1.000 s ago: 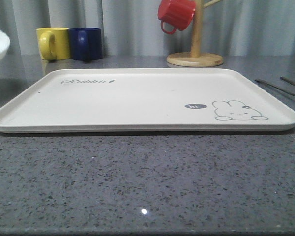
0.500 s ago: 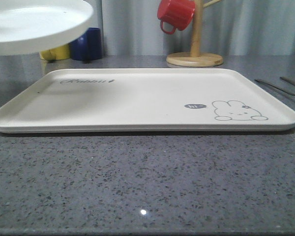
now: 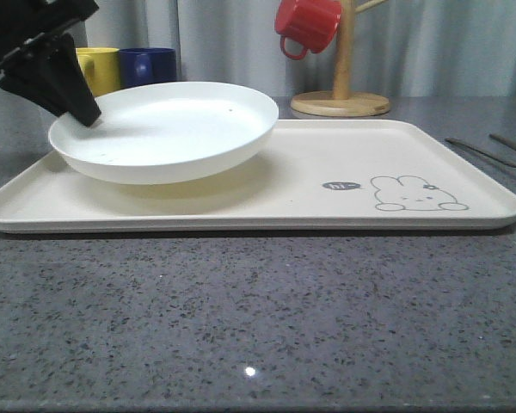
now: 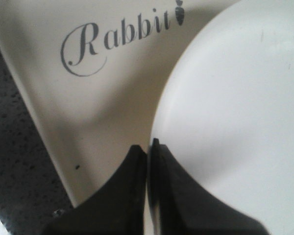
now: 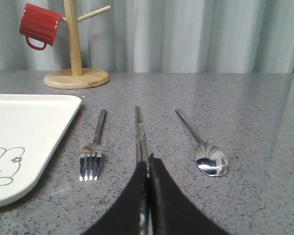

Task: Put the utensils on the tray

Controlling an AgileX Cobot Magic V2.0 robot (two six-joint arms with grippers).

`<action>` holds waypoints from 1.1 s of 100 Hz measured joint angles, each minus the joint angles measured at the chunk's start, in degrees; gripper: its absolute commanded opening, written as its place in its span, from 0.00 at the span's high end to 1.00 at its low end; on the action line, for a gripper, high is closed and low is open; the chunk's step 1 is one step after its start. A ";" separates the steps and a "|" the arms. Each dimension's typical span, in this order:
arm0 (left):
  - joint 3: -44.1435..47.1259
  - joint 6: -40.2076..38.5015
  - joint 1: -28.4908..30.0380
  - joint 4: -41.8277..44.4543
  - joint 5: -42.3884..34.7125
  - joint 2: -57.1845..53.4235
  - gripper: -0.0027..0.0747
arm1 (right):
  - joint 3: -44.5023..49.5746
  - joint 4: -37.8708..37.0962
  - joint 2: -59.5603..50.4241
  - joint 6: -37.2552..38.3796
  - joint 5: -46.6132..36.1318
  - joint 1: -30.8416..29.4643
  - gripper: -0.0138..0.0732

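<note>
A shallow white plate (image 3: 168, 129) (image 4: 235, 122) hangs low over the left half of the cream rabbit tray (image 3: 327, 206) (image 4: 88, 112); I cannot tell whether it touches. My left gripper (image 3: 84, 116) (image 4: 148, 146) is shut on the plate's left rim. On the table to the right of the tray lie a fork (image 5: 93, 152), a pair of chopsticks (image 5: 138, 127) and a spoon (image 5: 210, 159), side by side. My right gripper (image 5: 148, 159) is shut just over the near end of the chopsticks, which show through the slit between its fingers.
A yellow mug (image 3: 99, 69) and a blue mug (image 3: 150, 64) stand behind the tray's left corner. A red mug (image 3: 308, 24) hangs on a wooden mug stand (image 3: 341, 103) at the back. Bare grey speckled counter (image 3: 258, 318) lies in front of the tray.
The plate came in from the upper left and dropped down over the tray's left half, carried by my left gripper. It now covers the "Rabbit" script in the front view.
</note>
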 measured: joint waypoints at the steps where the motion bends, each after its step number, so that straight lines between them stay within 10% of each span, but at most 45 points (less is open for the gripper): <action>1: 0.01 0.00 0.00 0.00 0.00 0.21 0.99 | 0.00 0.00 0.00 0.00 0.00 0.00 0.92; 28: -0.36 -0.51 -0.09 0.61 0.00 2.68 0.96 | 0.00 0.00 0.00 0.00 0.00 0.00 0.92; 62: -1.03 -1.47 -0.09 1.35 0.22 3.16 0.59 | 0.00 0.00 0.00 0.00 0.00 0.00 0.92; 110: 4.86 -1.47 -0.09 1.59 -15.19 -13.08 0.58 | 0.00 0.00 0.00 0.00 0.00 0.00 0.92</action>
